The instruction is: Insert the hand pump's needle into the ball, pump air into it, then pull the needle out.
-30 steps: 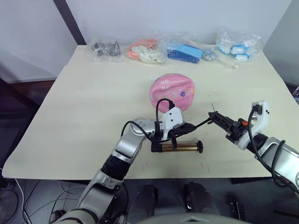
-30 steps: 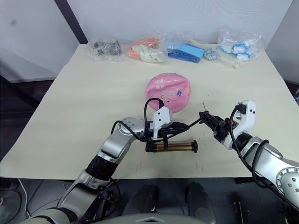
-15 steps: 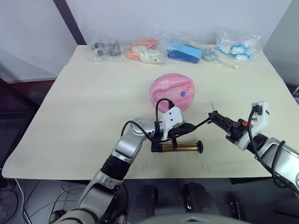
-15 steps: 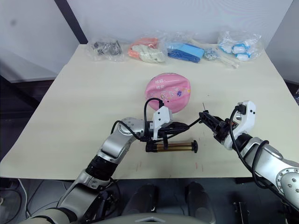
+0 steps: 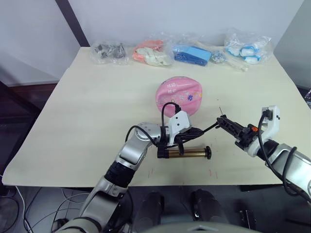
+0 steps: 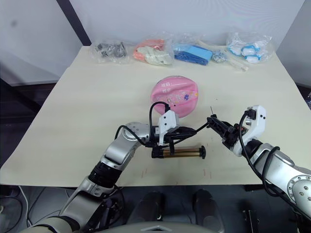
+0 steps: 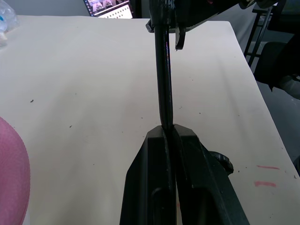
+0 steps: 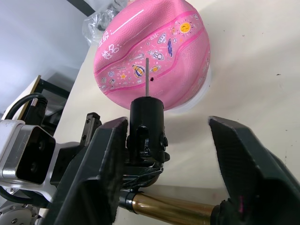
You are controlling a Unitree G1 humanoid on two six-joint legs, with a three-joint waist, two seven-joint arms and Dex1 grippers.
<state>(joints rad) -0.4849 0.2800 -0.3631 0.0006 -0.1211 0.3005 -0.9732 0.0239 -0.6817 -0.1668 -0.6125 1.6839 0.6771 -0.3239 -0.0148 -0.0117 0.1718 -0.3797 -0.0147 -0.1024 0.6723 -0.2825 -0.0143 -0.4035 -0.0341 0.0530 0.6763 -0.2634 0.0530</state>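
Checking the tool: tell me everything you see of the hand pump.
The hand pump lies flat on the table near its front edge: brass-gold metal barrel, black end caps. Its thin black hose rises through the shut left gripper to the right gripper, where the bare needle points at the ball.

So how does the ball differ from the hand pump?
The ball is pink, rounded and cartoon-printed; the hand pump is a slim brass cylinder with black ends. The ball sits untouched farther away; the pump lies nearer the robot, its hose pinched by the left gripper. Both rest on the table.
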